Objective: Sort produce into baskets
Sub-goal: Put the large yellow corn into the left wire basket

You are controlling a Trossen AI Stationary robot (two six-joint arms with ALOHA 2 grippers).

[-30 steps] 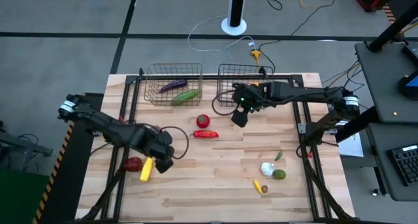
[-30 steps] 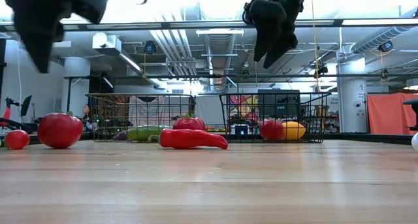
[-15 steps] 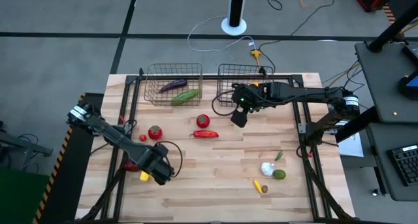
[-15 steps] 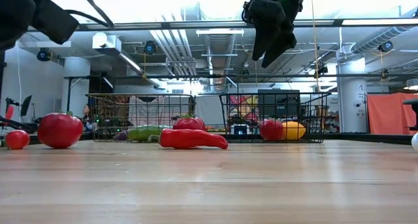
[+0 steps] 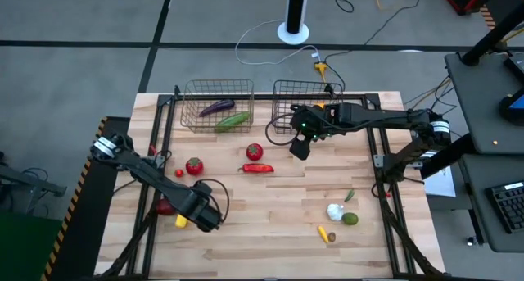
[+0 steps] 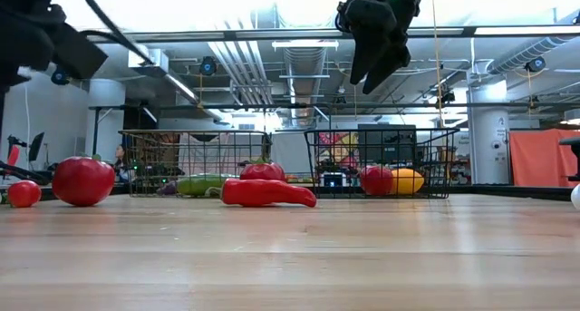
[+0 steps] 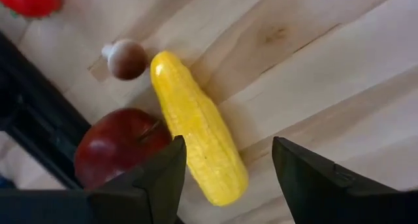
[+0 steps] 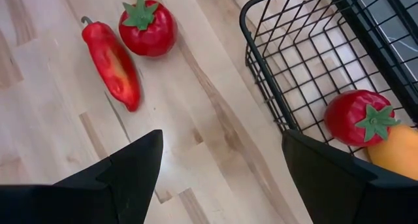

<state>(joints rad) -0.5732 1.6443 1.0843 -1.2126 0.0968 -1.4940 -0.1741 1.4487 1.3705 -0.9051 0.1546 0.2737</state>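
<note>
Yellow corn (image 7: 198,128) lay on the wooden counter (image 5: 270,224) near its left edge, beside a dark red apple (image 7: 119,147) and a small mushroom (image 7: 125,59). The left gripper (image 7: 225,175) hovered over the corn, jaws spread and holding nothing. A clean pick likely called for descending squarely astride the cob's middle, clear of the apple. The right gripper (image 8: 219,165) waited, jaws spread and empty, just beside the grey basket (image 8: 307,54), which held a tomato (image 8: 356,117).

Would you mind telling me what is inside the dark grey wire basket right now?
The dark grey basket holds a red tomato and an orange fruit beside it. In the high view the right gripper and its arm cover part of the basket, so anything under them is hidden.
</note>
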